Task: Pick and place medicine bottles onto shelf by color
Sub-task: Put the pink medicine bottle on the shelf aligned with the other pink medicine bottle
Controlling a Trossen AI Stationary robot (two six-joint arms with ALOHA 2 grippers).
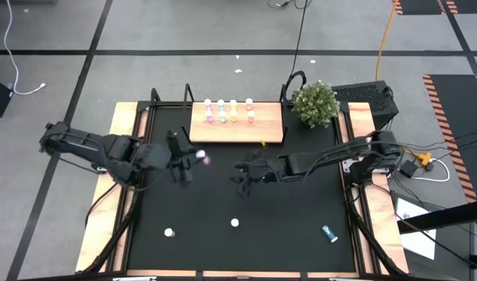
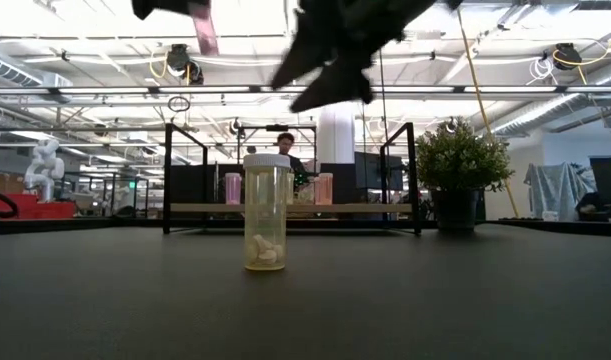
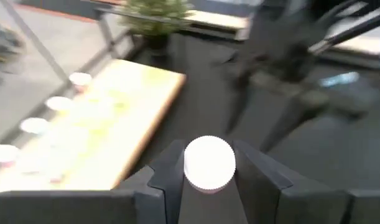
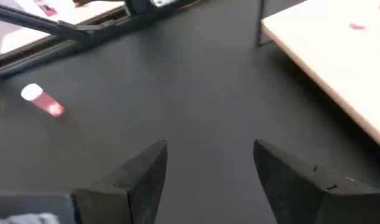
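A carry step is judged to be in hand: the left gripper (image 3: 208,186) is clamped on a small white-capped medicine bottle with a pinkish body (image 1: 201,155), held above the black surface (image 1: 285,226) just short of the flat light-wood shelf with thin black end brackets (image 1: 238,131). In the left wrist view the white cap is seen pinched between the two dark fingers (image 3: 165,180), so the jaws are closed on the bottle rather than fully together. The right gripper (image 4: 211,168) is held over the middle of the surface with nothing between its fingers; its jaws stand well apart and touch nothing. On the shelf a row of white-capped bottles (image 1: 228,111) is already stood, pink ones and yellowish ones; exact colours of each cannot be told. Bottles not yet placed: a pale yellow bottle upright near the low camera (image 2: 266,212), a red-pink white-capped one upright at the front left (image 1: 169,232), and a blue one lying at the front right (image 1: 329,233). Next move is judged to call for the held bottle to be brought over the shelf beside the pink group, lowered upright, and released without the neighbours being knocked. A small potted green plant (image 1: 315,103) stands just beside the shelf's right end.
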